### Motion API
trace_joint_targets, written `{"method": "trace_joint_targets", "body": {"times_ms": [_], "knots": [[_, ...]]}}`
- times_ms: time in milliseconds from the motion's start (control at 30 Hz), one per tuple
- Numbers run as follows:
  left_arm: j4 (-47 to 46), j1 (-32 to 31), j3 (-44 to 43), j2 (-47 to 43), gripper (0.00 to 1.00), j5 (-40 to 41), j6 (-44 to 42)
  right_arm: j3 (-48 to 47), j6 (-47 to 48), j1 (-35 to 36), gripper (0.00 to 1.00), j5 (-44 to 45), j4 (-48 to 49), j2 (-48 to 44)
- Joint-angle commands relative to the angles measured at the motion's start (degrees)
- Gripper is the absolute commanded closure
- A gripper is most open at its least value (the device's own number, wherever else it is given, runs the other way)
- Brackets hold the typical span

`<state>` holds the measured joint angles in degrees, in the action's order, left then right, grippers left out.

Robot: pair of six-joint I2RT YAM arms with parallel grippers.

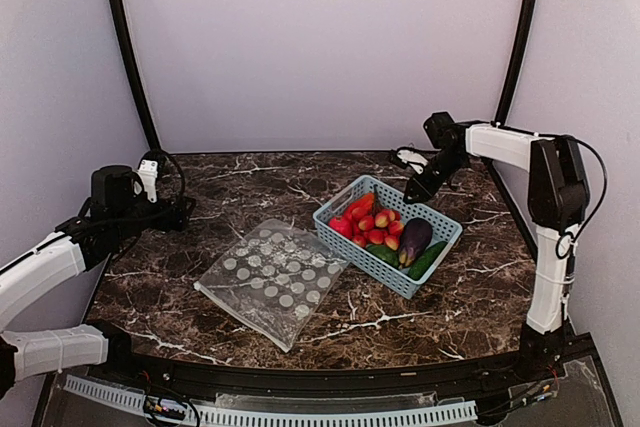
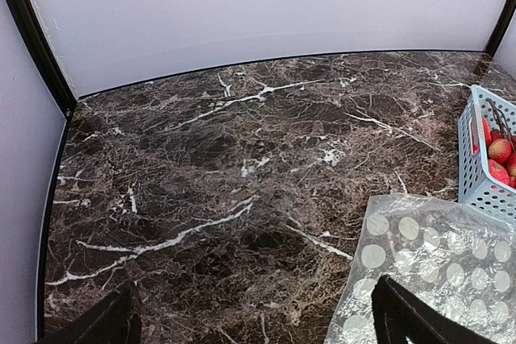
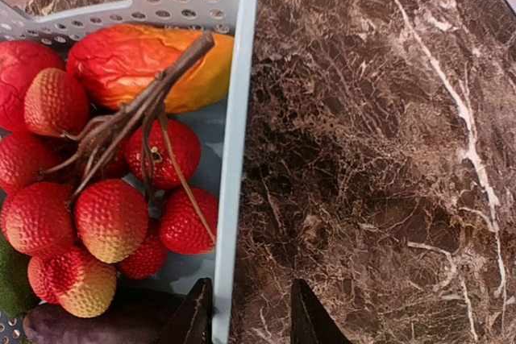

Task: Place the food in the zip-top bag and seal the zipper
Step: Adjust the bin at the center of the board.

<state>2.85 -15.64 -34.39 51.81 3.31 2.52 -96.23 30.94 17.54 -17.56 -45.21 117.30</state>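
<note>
- the food (image 1: 378, 227) all lies inside the light-blue basket (image 1: 360, 259), with the eggplant (image 1: 414, 239) and cucumber (image 1: 425, 262) at its right end; none of it is bagged yet.
- the zip-top bag (image 1: 275, 282) lies flat on the table (image 1: 470, 287) just left of the basket, close enough for short carries. its zipper is too faint to pick out.
- the right tool (image 3: 250, 312) hangs over the basket's far corner, jaws partly apart and empty. one finger is inside the wall and one outside, so it is likely lining up to grip the basket's wall.
- the left tool (image 2: 254, 300) hovers well left of the basket, jaws spread fully wide and holding nothing, probably there to steady the bag's mouth.
</note>
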Motion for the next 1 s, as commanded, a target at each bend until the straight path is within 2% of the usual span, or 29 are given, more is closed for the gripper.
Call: {"method": "trace_joint_targets", "body": {"times_ms": [0, 67, 167, 267, 567, 700, 867, 967], "knots": [[0.0, -0.3, 0.3, -0.1, 0.02, -1.3, -0.8, -2.2, 0.1, -0.3, 0.7, 0.2, -1.5, 1.5], [0.0, -0.4, 0.3, 0.0, 0.02, -1.3, -0.8, -1.9, -0.6, -0.5, 0.74, 0.2, -1.6, 1.4], [0.0, -0.4, 0.2, 0.2, 0.02, -1.4, -0.7, -1.0, -2.8, -0.9, 0.9, -0.8, -1.7, 0.7], [0.1, -0.4, 0.2, 0.2, 0.04, -0.8, -0.5, 2.2, -6.4, -1.1, 1.0, 0.9, -0.9, -1.5], [0.8, -0.5, -0.4, -0.4, 0.08, 3.8, 2.0, 24.1, -20.8, -2.5, 1.0, 14.5, 7.3, -17.1], [1.8, -0.7, -1.3, 1.4, 0.09, 3.4, 2.9, 29.2, -26.3, -3.6, 1.0, 11.1, 6.6, -22.0], [1.9, -0.7, -1.6, 1.7, 0.11, 3.7, 4.4, 34.6, -32.8, -6.6, 1.0, 10.0, 10.8, -26.5], [2.4, -0.8, -1.6, 1.4, 0.11, 4.2, 5.6, 35.3, -33.7, -7.0, 0.99, 4.4, 10.6, -27.5]]}}
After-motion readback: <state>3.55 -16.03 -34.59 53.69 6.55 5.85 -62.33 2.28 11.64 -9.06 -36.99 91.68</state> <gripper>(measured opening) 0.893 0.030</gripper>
